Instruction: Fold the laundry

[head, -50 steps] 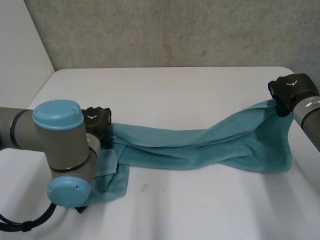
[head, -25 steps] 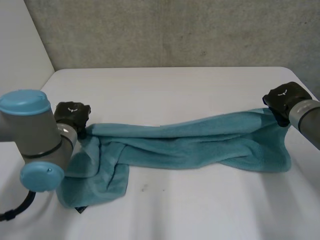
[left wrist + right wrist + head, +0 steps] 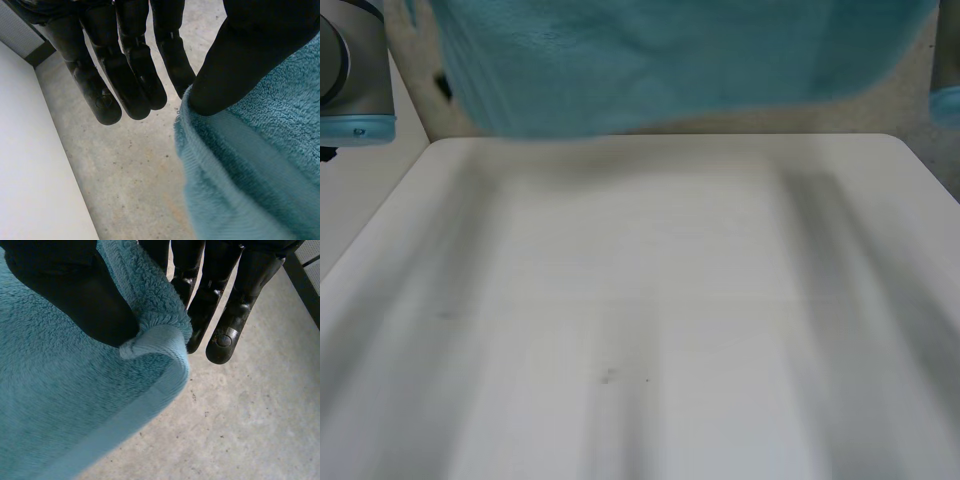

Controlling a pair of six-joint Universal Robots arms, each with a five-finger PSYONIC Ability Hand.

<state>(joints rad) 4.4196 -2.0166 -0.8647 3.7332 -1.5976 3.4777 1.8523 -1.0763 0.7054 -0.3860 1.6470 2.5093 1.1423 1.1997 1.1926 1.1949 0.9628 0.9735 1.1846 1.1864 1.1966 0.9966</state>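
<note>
White table [image 3: 640, 300] stretched out under a grey wall [image 3: 740, 121], and the teal towel [image 3: 660, 55] hung above it, lifted off the surface and spread sideways between the two arms. The left arm [image 3: 355, 70] stood raised at one end of the cloth, its grey joint and light-blue cap beside the towel's side edge. In the left wrist view, the left hand [image 3: 125, 65] pointed its fingers [image 3: 172, 60] up at a slant, and its thumb [image 3: 240, 65] pressed the towel's [image 3: 250, 175] edge against the nearest finger, so the cloth was pinched and draped away below the thumb. In the right wrist view, the right hand [image 3: 230, 315] gripped the same way: the thumb [image 3: 65, 295] clamped the towel [image 3: 60, 405] against straight fingers, with a hemmed edge curling over just below it. The right arm's [image 3: 948, 105] blue cap sat beside the towel's other end. Speckled concrete wall stood beyond both hands.
</note>
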